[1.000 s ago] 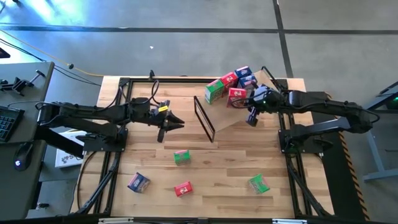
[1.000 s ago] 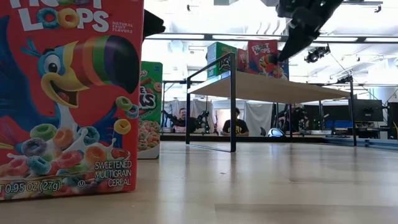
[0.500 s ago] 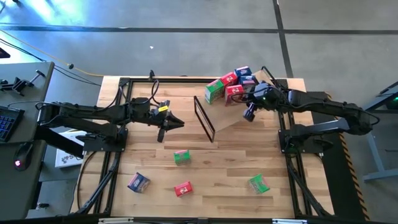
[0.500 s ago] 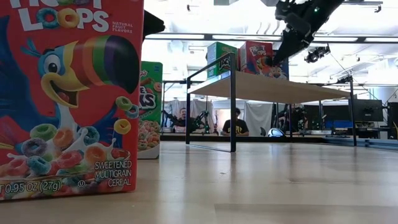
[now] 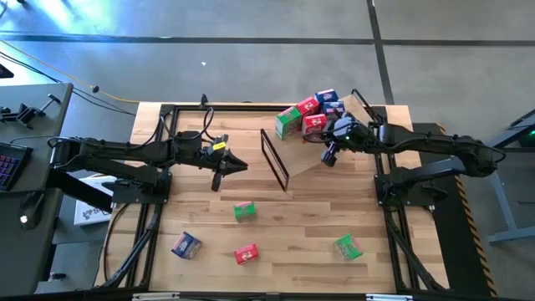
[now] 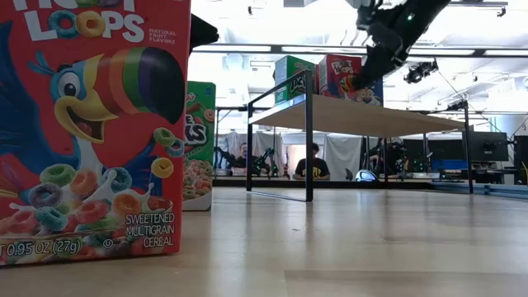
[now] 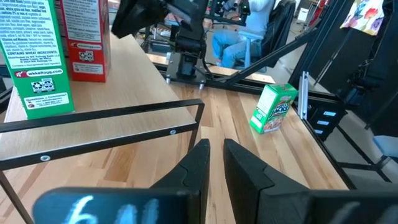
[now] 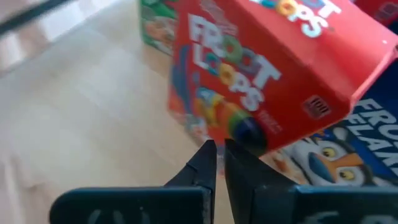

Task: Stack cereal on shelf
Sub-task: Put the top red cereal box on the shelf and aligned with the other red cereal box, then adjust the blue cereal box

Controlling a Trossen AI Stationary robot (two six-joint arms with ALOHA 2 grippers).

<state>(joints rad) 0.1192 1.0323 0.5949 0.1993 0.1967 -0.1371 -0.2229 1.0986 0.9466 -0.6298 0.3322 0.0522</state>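
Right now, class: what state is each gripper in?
Left gripper: closed, empty, above the table.
Right gripper: closed, empty, beside a red cardboard cereal box on the shelf.

The big red cereal box [image 6: 91,128] at nine o'clock in the low view reads "LOOPS", "NATURAL FRUIT FLAVORS", "SWEETENED MULTIGRAIN CEREAL" and "0.95 OZ (27g)". In the right wrist view, a tilted red box [image 8: 267,68] reads "FROOT LOOPS"; the blue box [image 8: 348,149] under it shows "FRO" and "FLAK". A green box's side panel [image 7: 38,56] reads "wkkellogg.com".

table [image 5: 301,226]: pale wood, satin | boxes [image 6: 91,132]: glossy printed card | shelf frame [image 7: 124,112]: black metal
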